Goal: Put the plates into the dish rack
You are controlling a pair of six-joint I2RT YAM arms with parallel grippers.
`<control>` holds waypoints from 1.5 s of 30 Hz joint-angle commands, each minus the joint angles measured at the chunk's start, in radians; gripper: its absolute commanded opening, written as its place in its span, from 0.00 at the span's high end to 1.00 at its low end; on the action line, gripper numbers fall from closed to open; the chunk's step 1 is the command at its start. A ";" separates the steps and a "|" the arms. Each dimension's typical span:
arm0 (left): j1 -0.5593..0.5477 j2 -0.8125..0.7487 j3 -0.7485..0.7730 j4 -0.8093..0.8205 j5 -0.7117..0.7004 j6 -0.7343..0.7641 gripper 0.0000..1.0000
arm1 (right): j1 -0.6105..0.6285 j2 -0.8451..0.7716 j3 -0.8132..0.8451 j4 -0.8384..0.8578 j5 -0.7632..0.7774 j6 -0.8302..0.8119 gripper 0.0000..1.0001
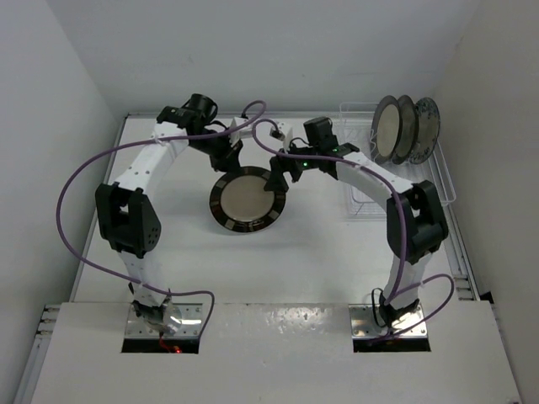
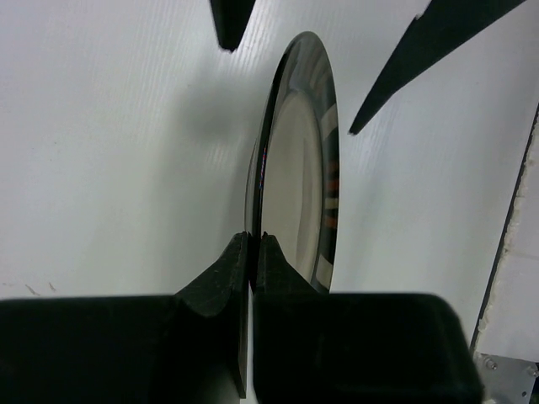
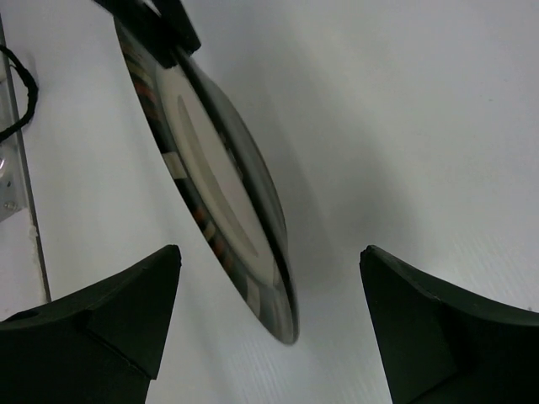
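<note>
Top external, three plates upright in dish rack, one brown-rimmed plate pinched by left fingers, right fingers parted

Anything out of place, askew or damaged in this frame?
Nothing stands out. The dark-rimmed plate is intact, pinched at its rim by the left gripper, with the right gripper open by its other edge. The other three plates stand upright in the dish rack. No spills or damage are visible.
</note>
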 commanded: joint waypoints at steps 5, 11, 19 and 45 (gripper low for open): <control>-0.017 -0.044 0.059 -0.009 0.120 0.003 1.00 | 0.035 0.082 0.016 0.243 -0.053 0.164 0.47; 0.003 -0.044 0.068 0.040 0.159 -0.059 1.00 | 0.034 0.045 -0.050 0.387 -0.089 0.297 1.00; 0.038 -0.035 0.120 0.247 -0.207 -0.401 0.01 | -0.078 -0.119 -0.159 0.581 0.057 0.516 1.00; 0.262 -0.051 0.070 0.329 -0.460 -0.636 0.01 | -0.304 -0.148 0.160 0.657 1.290 -0.174 1.00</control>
